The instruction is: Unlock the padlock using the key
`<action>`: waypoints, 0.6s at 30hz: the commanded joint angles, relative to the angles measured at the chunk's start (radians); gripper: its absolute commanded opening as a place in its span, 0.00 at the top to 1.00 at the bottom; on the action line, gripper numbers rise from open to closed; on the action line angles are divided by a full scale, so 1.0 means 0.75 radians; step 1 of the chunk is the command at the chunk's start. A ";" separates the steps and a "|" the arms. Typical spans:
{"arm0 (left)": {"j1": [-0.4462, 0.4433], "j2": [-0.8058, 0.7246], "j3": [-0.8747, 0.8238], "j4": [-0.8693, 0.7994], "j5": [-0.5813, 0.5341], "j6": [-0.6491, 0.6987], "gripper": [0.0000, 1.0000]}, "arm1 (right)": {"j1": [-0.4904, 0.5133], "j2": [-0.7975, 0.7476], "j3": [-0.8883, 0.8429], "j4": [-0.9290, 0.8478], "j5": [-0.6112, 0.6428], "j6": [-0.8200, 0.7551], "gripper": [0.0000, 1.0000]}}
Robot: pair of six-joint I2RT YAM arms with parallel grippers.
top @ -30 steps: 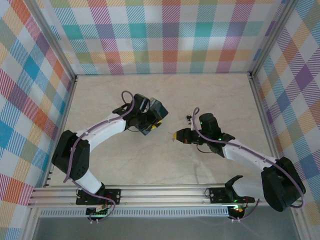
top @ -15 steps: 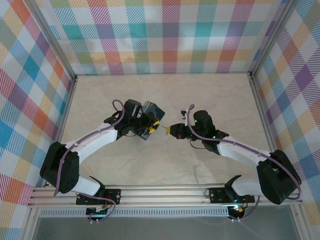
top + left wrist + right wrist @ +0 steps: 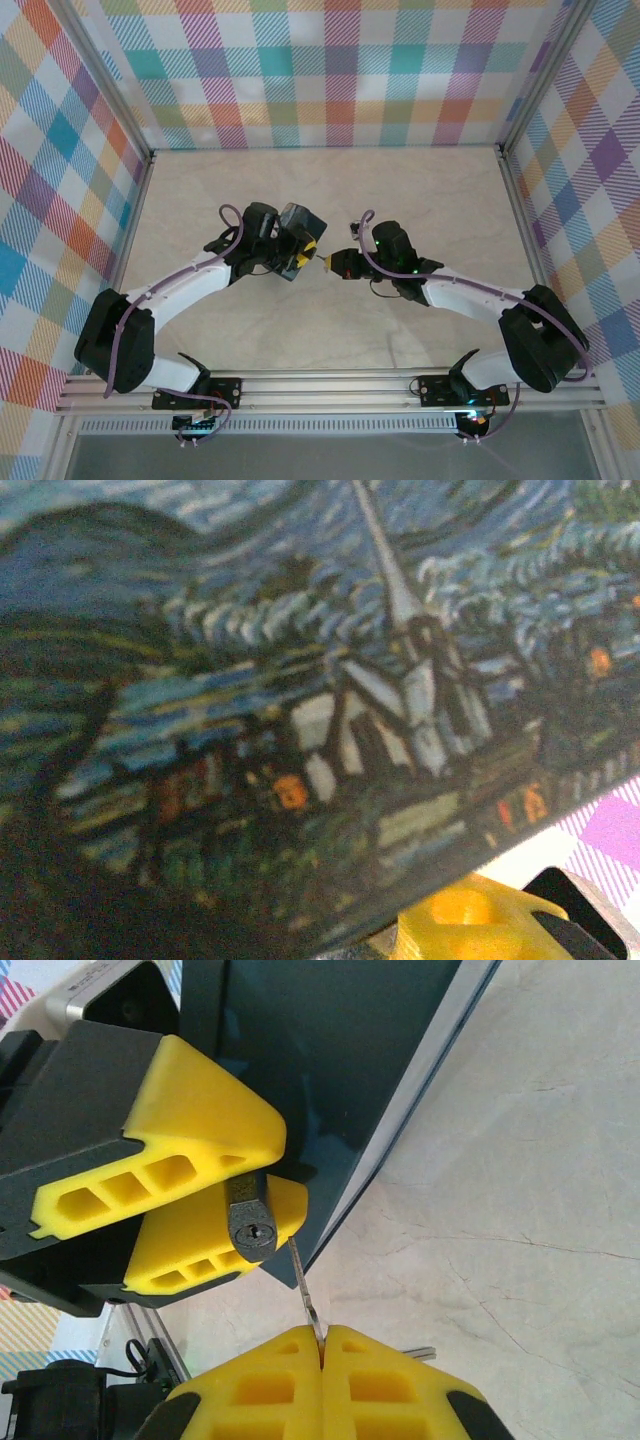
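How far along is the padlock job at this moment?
Done: the left gripper grips the padlock, its keyhole facing the right gripper, which pinches the key. In hand: the key's tip hovers beside the keyhole, not inside. Remaining: insert, turn, open the lock.

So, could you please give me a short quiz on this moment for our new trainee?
1. True or false: the key is already inside the keyhole of the padlock.
2. Which gripper pinches the key? A: the left gripper. B: the right gripper.
3. What does the left gripper hold?
Key: 1 false, the tip is just beside the keyhole. 2 B. 3 the starry-night box, with the padlock between that gripper's yellow fingers.
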 commanded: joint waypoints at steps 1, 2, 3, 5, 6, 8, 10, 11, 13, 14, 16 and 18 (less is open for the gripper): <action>0.022 -0.050 -0.010 0.054 0.031 -0.019 0.96 | 0.007 0.010 0.023 0.105 0.013 0.003 1.00; 0.022 -0.051 -0.008 0.053 0.033 -0.015 0.96 | 0.007 0.015 0.025 0.117 0.005 0.004 1.00; 0.022 -0.050 -0.003 0.047 0.033 -0.013 0.96 | 0.007 0.020 0.027 0.129 -0.002 0.006 1.00; 0.025 -0.047 -0.002 0.040 0.031 -0.011 0.96 | 0.008 0.026 0.026 0.151 -0.016 0.007 1.00; 0.026 -0.049 0.000 0.034 0.027 -0.007 0.96 | 0.009 0.024 0.025 0.152 -0.018 0.007 1.00; 0.030 -0.052 -0.004 0.025 0.023 -0.005 0.96 | 0.009 0.019 0.023 0.143 -0.017 0.003 1.00; 0.029 -0.057 -0.006 0.027 0.024 -0.005 0.96 | 0.009 0.016 0.019 0.139 -0.020 0.001 1.00; 0.030 -0.057 -0.003 0.028 0.029 -0.003 0.96 | 0.009 0.018 0.020 0.138 -0.026 -0.001 1.00; 0.030 -0.065 -0.002 0.013 0.017 -0.003 0.96 | 0.008 0.024 0.025 0.138 -0.039 -0.001 1.00; 0.032 -0.071 -0.005 0.004 0.009 -0.003 0.96 | 0.010 0.024 0.026 0.135 -0.040 -0.001 1.00; 0.037 -0.083 -0.008 -0.007 -0.004 -0.001 0.97 | 0.012 0.018 0.023 0.118 -0.033 -0.004 1.00; 0.042 -0.095 -0.017 -0.017 -0.016 -0.002 0.97 | 0.013 0.008 0.011 0.116 -0.026 -0.004 1.00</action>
